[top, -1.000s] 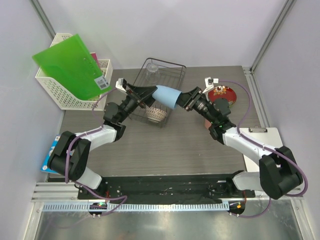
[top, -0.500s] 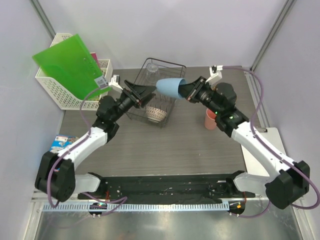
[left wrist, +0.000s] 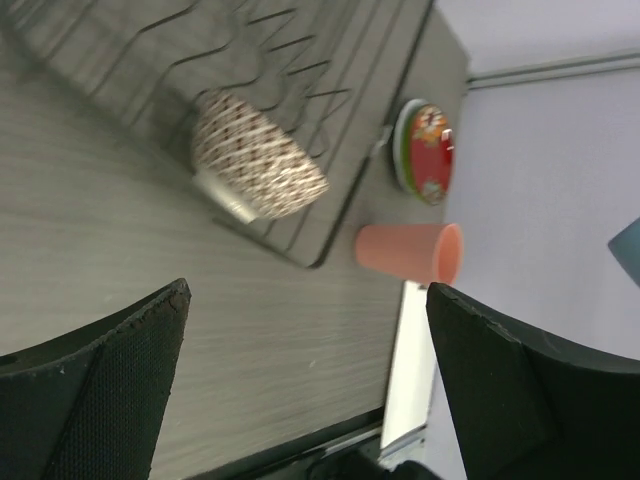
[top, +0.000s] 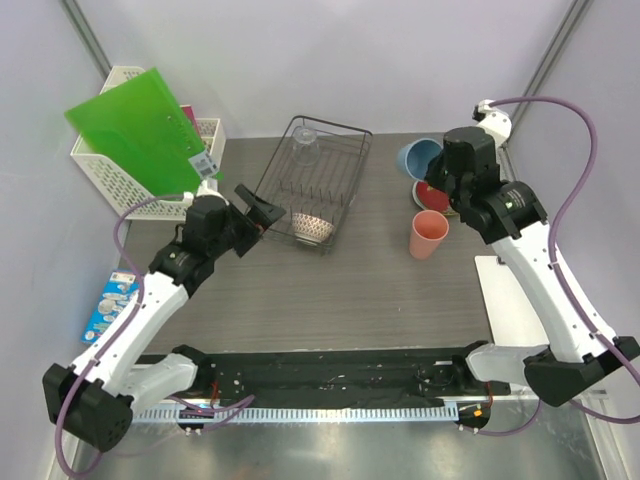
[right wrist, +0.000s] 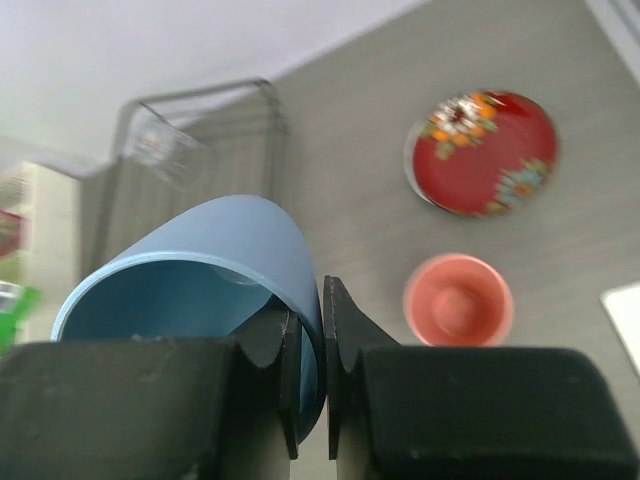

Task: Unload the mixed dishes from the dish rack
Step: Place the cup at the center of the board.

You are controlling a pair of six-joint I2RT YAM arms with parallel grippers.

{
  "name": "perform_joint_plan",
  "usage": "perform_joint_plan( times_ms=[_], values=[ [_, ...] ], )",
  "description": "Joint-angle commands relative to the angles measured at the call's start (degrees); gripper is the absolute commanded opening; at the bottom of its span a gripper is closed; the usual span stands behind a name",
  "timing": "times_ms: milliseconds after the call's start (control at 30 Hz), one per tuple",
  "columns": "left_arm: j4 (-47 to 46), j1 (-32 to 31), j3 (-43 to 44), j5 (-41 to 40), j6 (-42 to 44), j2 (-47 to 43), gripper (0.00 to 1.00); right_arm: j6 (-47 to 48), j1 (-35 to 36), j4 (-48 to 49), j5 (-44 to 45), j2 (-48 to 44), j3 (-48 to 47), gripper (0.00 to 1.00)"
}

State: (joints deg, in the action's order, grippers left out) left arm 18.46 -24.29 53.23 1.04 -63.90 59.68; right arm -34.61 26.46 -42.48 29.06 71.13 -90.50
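My right gripper [right wrist: 322, 350] is shut on the rim of the light blue cup [right wrist: 200, 270] and holds it in the air at the back right [top: 418, 157]. The pink cup [top: 428, 235] stands on the table below it. The red patterned plate [right wrist: 482, 152] lies beside it, with a yellow-green rim [left wrist: 398, 150] under it. The black wire dish rack [top: 340, 170] holds the white bowl with reddish pattern [top: 311, 227] on its side. My left gripper [top: 255, 210] is open and empty, left of the rack. A pale grey-white plate shows under the red plate.
A clear glass [top: 305, 148] lies at the rack's far end. A white lattice basket [top: 120, 190] with a green folder [top: 140, 130] stands at the back left. A white board [top: 510, 290] lies at the right edge, and a blue packet [top: 108, 305] at the left.
My right arm has carried the blue cup up and away from the rack to the back right. My left gripper has drawn back from the cup toward the near left.
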Motion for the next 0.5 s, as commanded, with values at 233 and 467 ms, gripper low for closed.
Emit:
perform_joint_plan(
  times_ms=[233, 467],
  values=[
    [18.3, 0.0, -4.6, -4.4, 6.2, -10.3, 1.0, 0.8, -11.8, -16.3, -6.4, 3.7, 0.8, 0.01],
    [21.7, 0.0, -5.6, -6.0, 8.3, -15.5, 1.0, 1.0, -14.5, -17.8, -10.4, 4.2, 4.2, 0.01]
  ],
)
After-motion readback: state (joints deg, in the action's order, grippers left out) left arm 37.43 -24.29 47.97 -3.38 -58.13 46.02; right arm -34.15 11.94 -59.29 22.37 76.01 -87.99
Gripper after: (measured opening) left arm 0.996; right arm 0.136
